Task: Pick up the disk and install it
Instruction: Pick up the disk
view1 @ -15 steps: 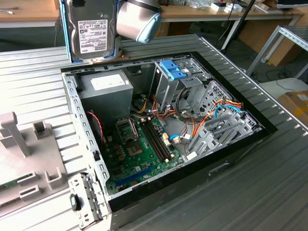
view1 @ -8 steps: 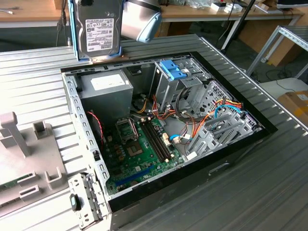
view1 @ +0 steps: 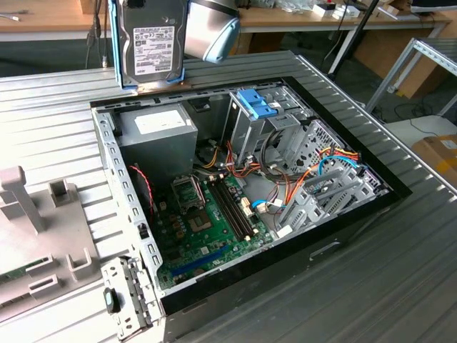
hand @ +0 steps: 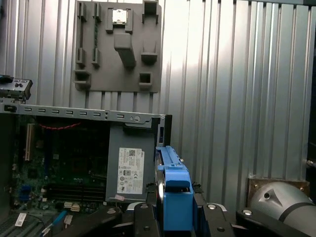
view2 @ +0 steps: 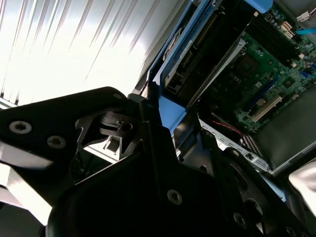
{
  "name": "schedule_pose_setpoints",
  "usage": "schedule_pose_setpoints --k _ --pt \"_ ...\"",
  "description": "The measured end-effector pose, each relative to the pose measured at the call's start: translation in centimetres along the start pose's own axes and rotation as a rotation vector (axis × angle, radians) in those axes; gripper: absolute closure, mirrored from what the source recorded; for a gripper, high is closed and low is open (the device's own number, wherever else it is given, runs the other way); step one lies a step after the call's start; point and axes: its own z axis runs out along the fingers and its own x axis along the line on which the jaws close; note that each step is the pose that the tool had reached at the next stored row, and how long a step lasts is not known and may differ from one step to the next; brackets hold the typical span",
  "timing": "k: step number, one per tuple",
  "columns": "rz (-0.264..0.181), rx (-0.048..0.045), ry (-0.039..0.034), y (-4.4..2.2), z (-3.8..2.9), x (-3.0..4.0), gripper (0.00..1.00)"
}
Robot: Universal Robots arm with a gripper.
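The disk (view1: 148, 43), a silver-grey drive with a white label in a blue side frame, hangs upright in the air over the back corner of the open computer case (view1: 107, 150), at the exterior view's left. In the first wrist view the disk's blue frame (hand: 175, 190) stands edge-on between the black fingers (hand: 145, 219) of my gripper (hand: 177, 217), which is shut on it. The second wrist view has the disk (view2: 182, 69) rising out of the black gripper (view2: 165, 123), above the case's edge. The arm's grey base joint (view1: 211, 28) sits just behind the disk.
Inside the case lie a grey power-supply box (view1: 157, 132), a green motherboard (view1: 207, 214), a metal drive cage topped by a light-blue bracket (view1: 255, 103), and bundled cables (view1: 321, 171). A grey fixture plate (view1: 36, 236) rests on the ribbed metal table (view1: 400, 271).
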Motion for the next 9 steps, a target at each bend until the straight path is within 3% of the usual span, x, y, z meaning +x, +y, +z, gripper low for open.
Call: schedule_pose_setpoints --k 9 --pt "0.001 0.0000 0.0000 -0.14 -0.01 0.18 0.64"
